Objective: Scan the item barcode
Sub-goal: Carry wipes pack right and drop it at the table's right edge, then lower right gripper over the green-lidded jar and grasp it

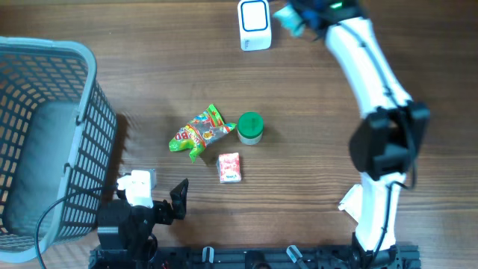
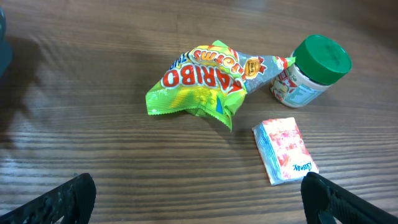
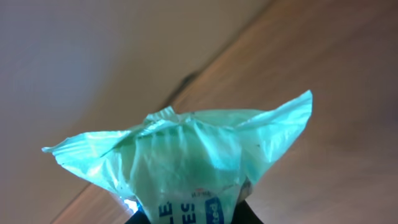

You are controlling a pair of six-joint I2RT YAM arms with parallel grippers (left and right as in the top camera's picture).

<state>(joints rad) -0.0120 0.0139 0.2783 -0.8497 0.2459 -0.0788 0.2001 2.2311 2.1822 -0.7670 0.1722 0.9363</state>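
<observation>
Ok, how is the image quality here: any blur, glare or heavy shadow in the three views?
Overhead: even light, sharp except for the blurred, moving right arm, a soft shadow beside the basket. Left wrist: crisp on the Haribo bag, with a pale sheen on the table and shadow at far left. Right wrist: the pale green packet sits very close and looks soft; the background is blurred.

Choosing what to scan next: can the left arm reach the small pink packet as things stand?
Probably yes: the left gripper is open and empty, and the small pink packet lies flat just ahead, apart from the crinkled green Haribo bag.
</observation>
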